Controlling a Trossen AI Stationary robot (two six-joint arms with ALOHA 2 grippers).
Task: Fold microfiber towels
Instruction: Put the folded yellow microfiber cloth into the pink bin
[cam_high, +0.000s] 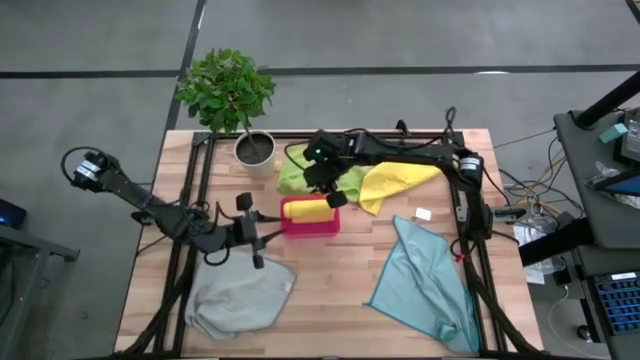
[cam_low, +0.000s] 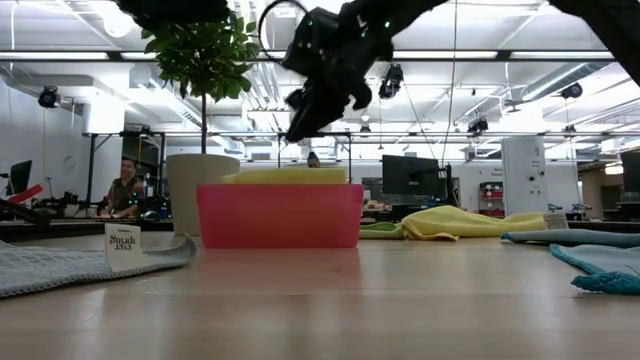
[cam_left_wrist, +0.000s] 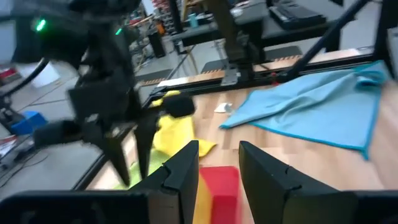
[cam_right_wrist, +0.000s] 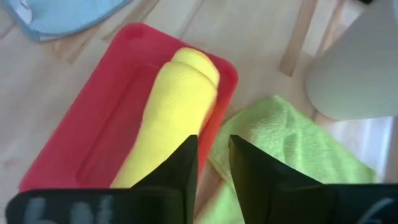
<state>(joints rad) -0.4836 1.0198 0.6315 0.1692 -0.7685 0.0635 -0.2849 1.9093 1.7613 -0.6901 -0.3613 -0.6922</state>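
Observation:
A folded yellow towel (cam_right_wrist: 174, 118) lies lengthwise in the pink tray (cam_high: 310, 228) at the table's middle. My right gripper (cam_right_wrist: 213, 143) hangs above the tray's far end, fingers slightly apart, nothing between them. My left gripper (cam_left_wrist: 219, 152) hovers left of the tray, pointing at it, open and holding nothing. A lime green towel (cam_high: 293, 178) and a second yellow towel (cam_high: 395, 180) lie crumpled behind the tray. The teal towel (cam_high: 425, 285) is spread out flat at the near right, and the grey towel (cam_high: 240, 295) lies loosely spread at the near left.
A potted plant (cam_high: 255, 150) stands at the far left, close to the lime green towel. A small white tag (cam_high: 422, 213) lies right of the tray. Black frame rails (cam_high: 190, 200) run along the table's left, right and far sides. A person (cam_low: 125, 190) sits beyond the table.

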